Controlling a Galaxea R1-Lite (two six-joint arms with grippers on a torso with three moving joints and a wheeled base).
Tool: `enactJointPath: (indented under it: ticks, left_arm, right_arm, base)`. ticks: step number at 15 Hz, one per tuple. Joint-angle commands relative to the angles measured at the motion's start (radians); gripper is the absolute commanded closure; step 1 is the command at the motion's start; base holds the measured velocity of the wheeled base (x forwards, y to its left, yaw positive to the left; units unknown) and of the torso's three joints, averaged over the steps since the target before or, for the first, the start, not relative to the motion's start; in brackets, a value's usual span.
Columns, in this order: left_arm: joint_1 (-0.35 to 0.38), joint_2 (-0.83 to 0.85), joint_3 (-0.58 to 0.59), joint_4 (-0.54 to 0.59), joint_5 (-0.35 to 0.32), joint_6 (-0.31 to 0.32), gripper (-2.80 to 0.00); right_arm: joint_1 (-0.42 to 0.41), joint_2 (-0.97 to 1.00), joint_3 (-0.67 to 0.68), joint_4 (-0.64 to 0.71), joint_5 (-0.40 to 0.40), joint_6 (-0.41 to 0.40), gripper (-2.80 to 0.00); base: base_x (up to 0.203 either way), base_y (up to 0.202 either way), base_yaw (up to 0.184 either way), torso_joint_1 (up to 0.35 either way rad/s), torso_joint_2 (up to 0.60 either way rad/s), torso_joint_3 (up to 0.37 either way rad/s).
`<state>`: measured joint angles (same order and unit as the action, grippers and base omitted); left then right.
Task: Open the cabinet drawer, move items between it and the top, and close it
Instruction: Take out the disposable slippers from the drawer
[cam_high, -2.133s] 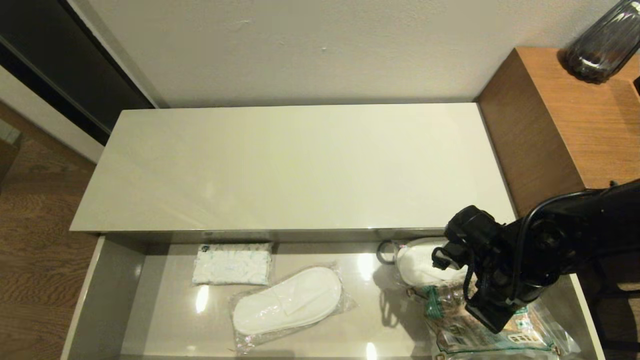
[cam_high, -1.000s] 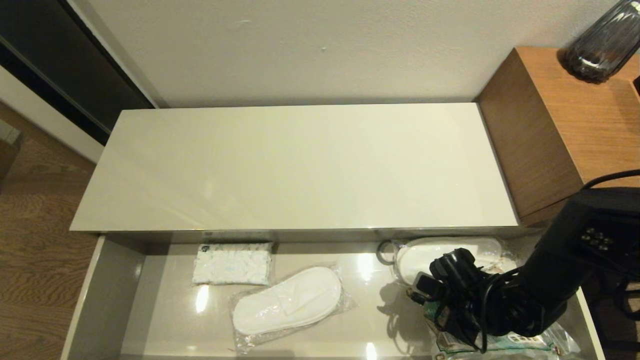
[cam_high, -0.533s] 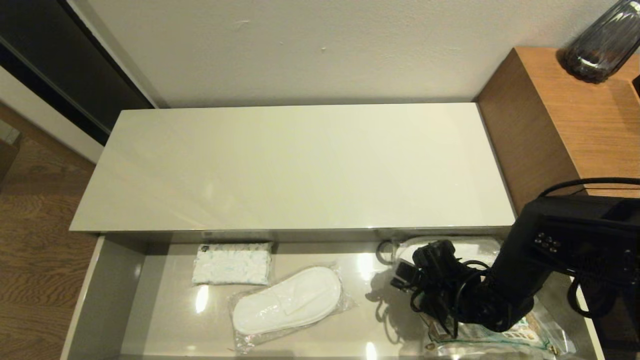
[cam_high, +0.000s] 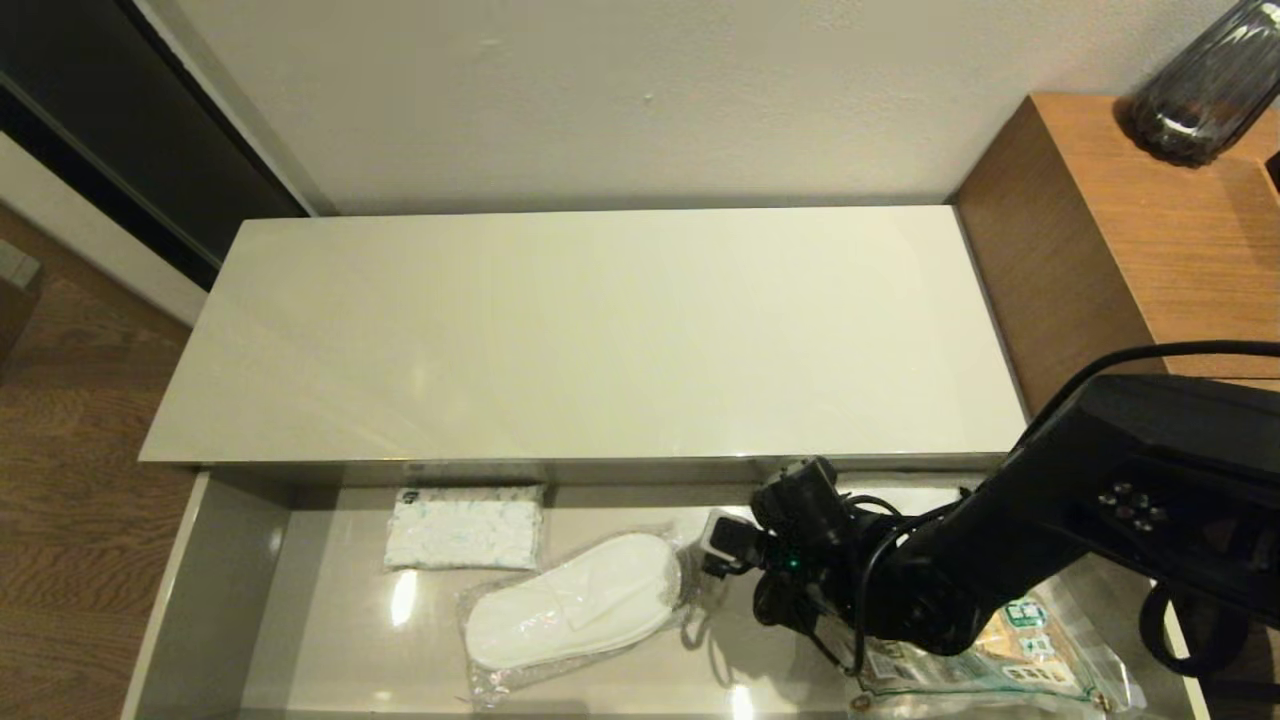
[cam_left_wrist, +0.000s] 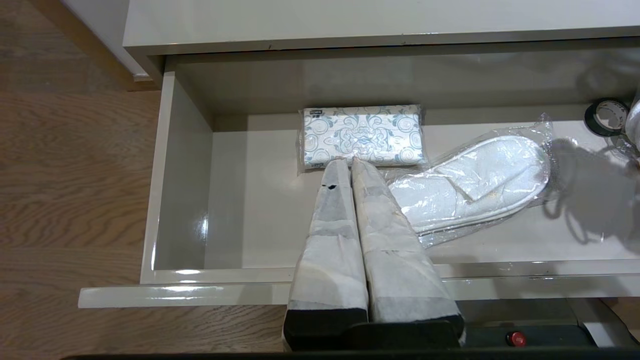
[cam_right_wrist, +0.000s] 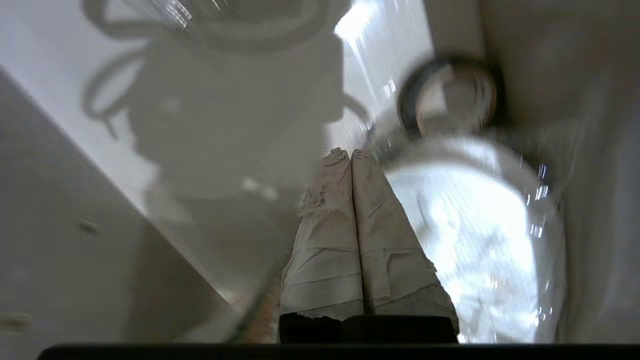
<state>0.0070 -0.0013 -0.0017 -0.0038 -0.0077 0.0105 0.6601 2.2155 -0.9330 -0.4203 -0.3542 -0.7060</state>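
The cabinet drawer (cam_high: 215, 590) stands pulled out below the top (cam_high: 600, 330), which is bare. One bagged pair of slippers (cam_high: 575, 612) lies mid-drawer, also in the left wrist view (cam_left_wrist: 475, 180). A second bagged pair (cam_right_wrist: 480, 235) lies at the drawer's back right, mostly hidden under my right arm (cam_high: 960, 570) in the head view. My right gripper (cam_right_wrist: 351, 152) is shut and empty, low inside the drawer beside that pair. My left gripper (cam_left_wrist: 345, 162) is shut and empty, held in front of the drawer's front rim (cam_left_wrist: 200, 292).
A patterned white packet (cam_high: 465, 530) lies at the drawer's back left. A black tape roll (cam_right_wrist: 450, 97) sits just beyond my right fingertips. A brown-and-green bag (cam_high: 1010, 650) lies at the right front. The wood-grain unit (cam_high: 1130, 240) with a dark vase (cam_high: 1205, 85) stands to the right.
My right arm has dropped into the drawer and swung left, from its right end to the back middle, covering the tape roll and the second slipper pair. Nothing else has moved.
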Motion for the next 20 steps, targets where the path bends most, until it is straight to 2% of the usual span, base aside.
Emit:
enactJointPath:
  ticks: [1,6,11,15,16,17,20]
  left_arm:
    - [0.001,0.001,0.0,-0.001,0.0,0.0,0.0]
    - [0.001,0.001,0.0,-0.001,0.0,0.0,0.0]
    - [0.001,0.001,0.0,-0.001,0.0,0.0,0.0]
    - [0.001,0.001,0.0,-0.001,0.0,0.0,0.0]
    - [0.001,0.001,0.0,-0.001,0.0,0.0,0.0]
    - [-0.001,0.001,0.0,-0.001,0.0,0.0,0.0]
    - [0.001,0.001,0.0,-0.001,0.0,0.0,0.0]
  right_arm:
    - [0.054,0.0,-0.035,0.003,0.001,0.009,0.0]
    - [0.091,0.093,-0.193,0.014,-0.006,0.011,0.0]
    - [0.132,0.199,-0.4,0.096,-0.012,0.011,0.0]
    - [0.165,0.247,-0.425,0.099,-0.038,0.008,0.0]
    - [0.169,0.261,-0.44,0.099,-0.046,0.008,-0.7]
    - [0.172,0.277,-0.46,0.1,-0.048,0.008,-2.8]
    - [0.173,0.319,-0.53,0.111,-0.049,0.004,-2.8]
  base:
    - [0.0,0.0,0.0,0.0,0.0,0.0]
    - [0.0,0.0,0.0,0.0,0.0,0.0]
    - [0.0,0.0,0.0,0.0,0.0,0.0]
    - [0.0,0.0,0.0,0.0,0.0,0.0]
    - [0.0,0.0,0.0,0.0,0.0,0.0]
    - [0.0,0.0,0.0,0.0,0.0,0.0]
    - [0.0,0.0,0.0,0.0,0.0,0.0]
